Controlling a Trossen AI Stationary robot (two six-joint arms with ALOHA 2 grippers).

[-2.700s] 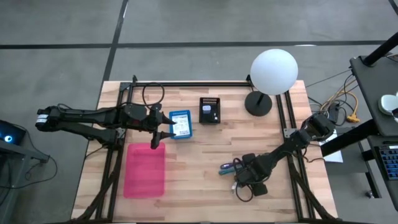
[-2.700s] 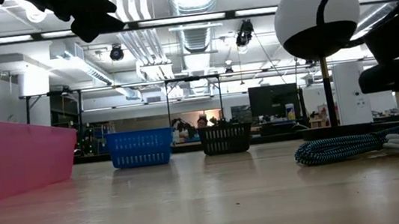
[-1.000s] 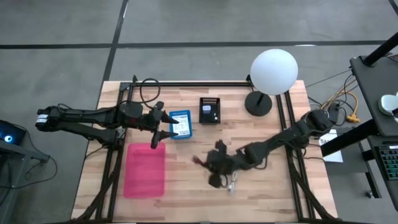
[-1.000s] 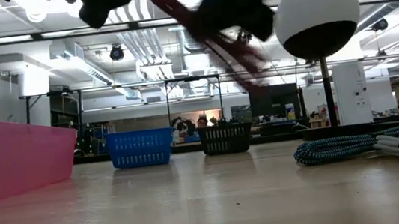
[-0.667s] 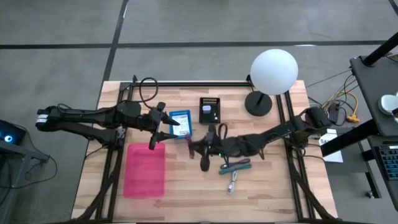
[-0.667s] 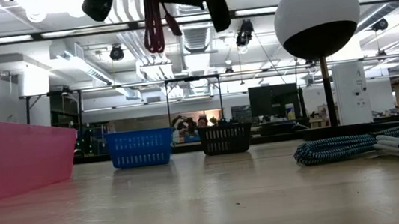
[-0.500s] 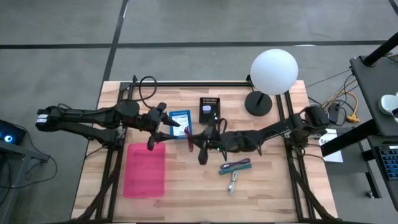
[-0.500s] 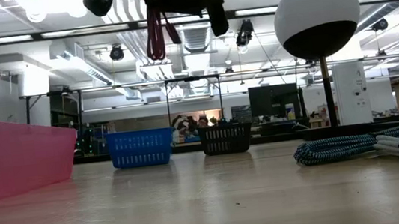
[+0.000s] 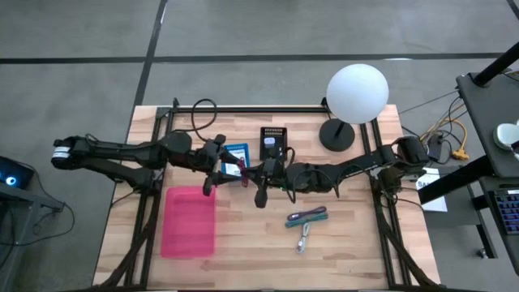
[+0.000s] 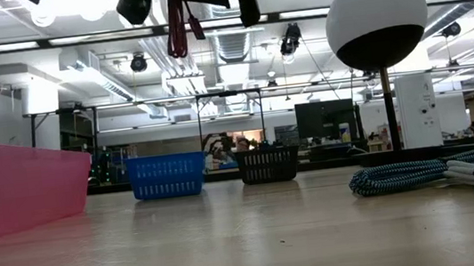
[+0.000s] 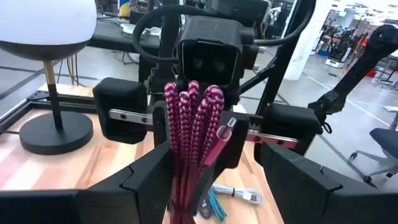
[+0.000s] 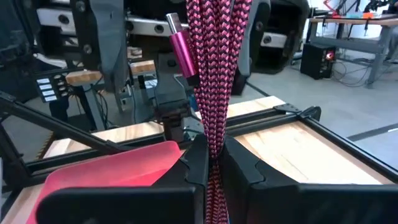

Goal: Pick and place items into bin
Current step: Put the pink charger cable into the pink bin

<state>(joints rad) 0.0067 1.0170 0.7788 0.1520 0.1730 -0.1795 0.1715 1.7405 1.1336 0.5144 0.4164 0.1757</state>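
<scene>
My right gripper (image 9: 250, 176) is shut on a bundle of magenta braided cable (image 12: 208, 74), which is held in the air left of the table's middle. A magenta plug (image 12: 181, 45) sticks out of the bundle. My left gripper (image 11: 214, 157) is open, with one finger on either side of the same bundle (image 11: 191, 134); I cannot tell whether they touch it. In the high view the left gripper (image 9: 220, 169) faces the right one. The pink bin (image 9: 188, 221) stands on the table below and nearer. A teal and purple cable (image 9: 306, 216) and a silvery piece (image 9: 302, 238) lie on the wood. My right gripper pinches several strands of the magenta cable bundle (image 12: 213, 146) between its two fingers. The fingers come level from the table's right side and lie across the strands. The bundle is lifted clear of the table, and its free loops hang below the fingers (image 10: 177, 28).
A blue basket (image 9: 235, 160) and a black basket (image 9: 273, 143) stand just beyond the grippers. The white ball lamp (image 9: 357, 93) stands at the far right. The table's dark frame rails (image 9: 146, 219) run beside the bin. Bare wood lies near the front edge (image 9: 259, 259).
My right gripper has carried the magenta cable from the table's near middle toward the far left, up to my left gripper. The cable has swung and now hangs straight. My left gripper has moved a little toward the right and stayed open.
</scene>
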